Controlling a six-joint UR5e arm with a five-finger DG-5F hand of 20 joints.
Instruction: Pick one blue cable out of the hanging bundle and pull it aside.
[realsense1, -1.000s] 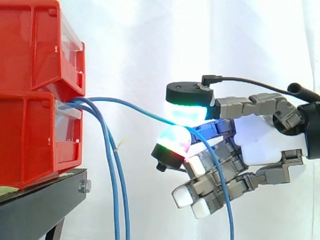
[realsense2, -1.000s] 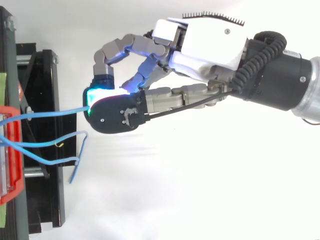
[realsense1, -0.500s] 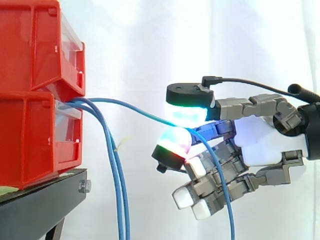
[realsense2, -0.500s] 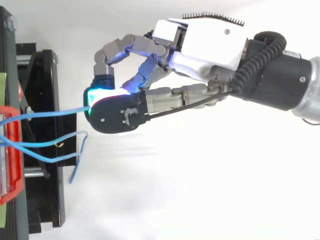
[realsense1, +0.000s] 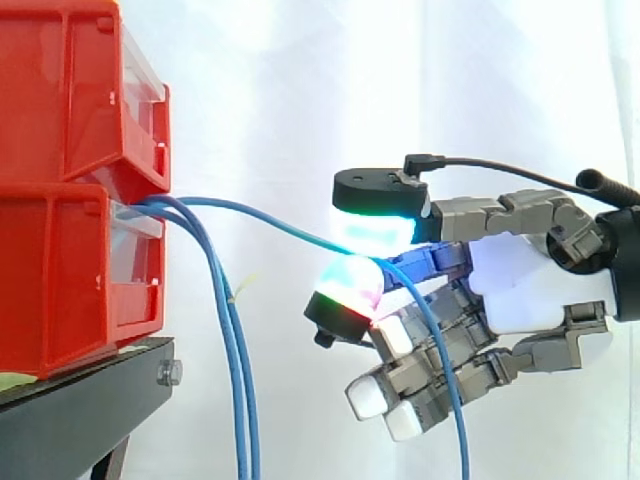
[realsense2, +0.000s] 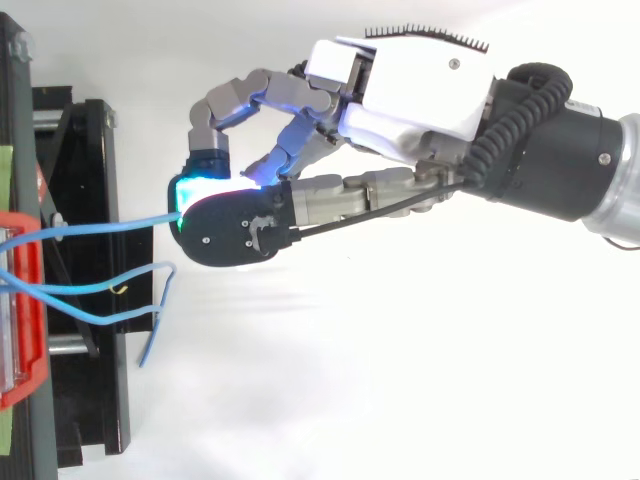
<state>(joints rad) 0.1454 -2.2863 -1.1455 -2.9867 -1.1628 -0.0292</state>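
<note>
**One blue cable pinched and held off from the bundle**

The robot hand reaches in level from the right, palm upright, and stops short of the black stand's front edge. Two of its fingers are bent toward each other. Their glowing pads, one cyan-green above and one magenta-green below, close on a single blue cable, so the robot hand grips that cable in a pinch. The other fingers curl loosely underneath, with white tips, and hold nothing.

The gripped cable leaves the front of the lower red bin, which sits on the stand. It arcs outward and slightly down to the pads. Behind the pinch it drops past the curled fingers.

The rest of the hanging bundle falls almost straight down, close to the stand's front edge and well apart from the robot hand.

In the top view the upper pad's dark back covers the contact point. In the side view the lower edge cuts off every cable, so their ends cannot be made out.
</note>
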